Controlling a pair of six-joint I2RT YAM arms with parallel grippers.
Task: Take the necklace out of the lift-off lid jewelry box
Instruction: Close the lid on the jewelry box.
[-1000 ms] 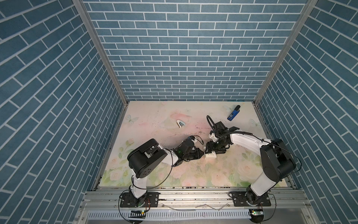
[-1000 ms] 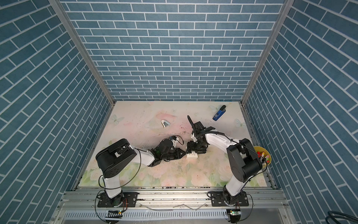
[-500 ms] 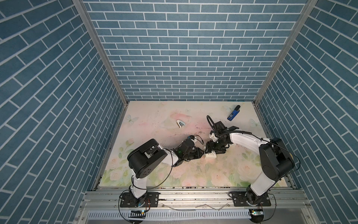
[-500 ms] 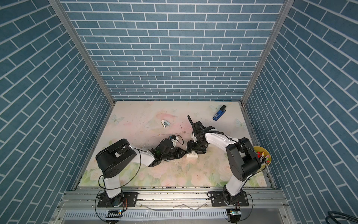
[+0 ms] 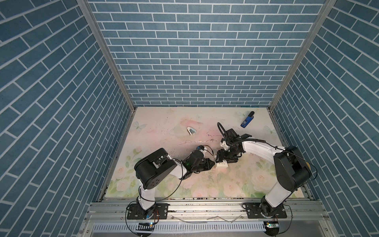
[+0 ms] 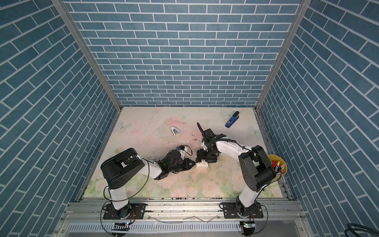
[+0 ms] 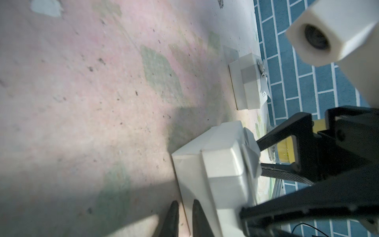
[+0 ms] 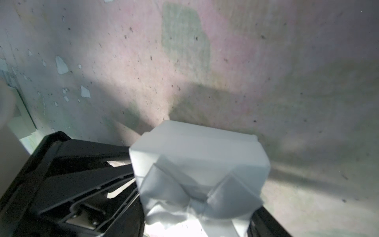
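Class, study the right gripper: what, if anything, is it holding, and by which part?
The right gripper holds the jewelry box lid, clamped across two opposite sides.

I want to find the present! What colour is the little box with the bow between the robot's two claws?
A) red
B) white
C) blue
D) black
B: the jewelry box is white all over, and so is the bow on its lid.

Probably a robot lab cell is shown: a floral tabletop point(image 5: 205, 184) enclosed by brick-print panels point(image 5: 194, 51), edged by aluminium rail point(image 5: 205, 208).
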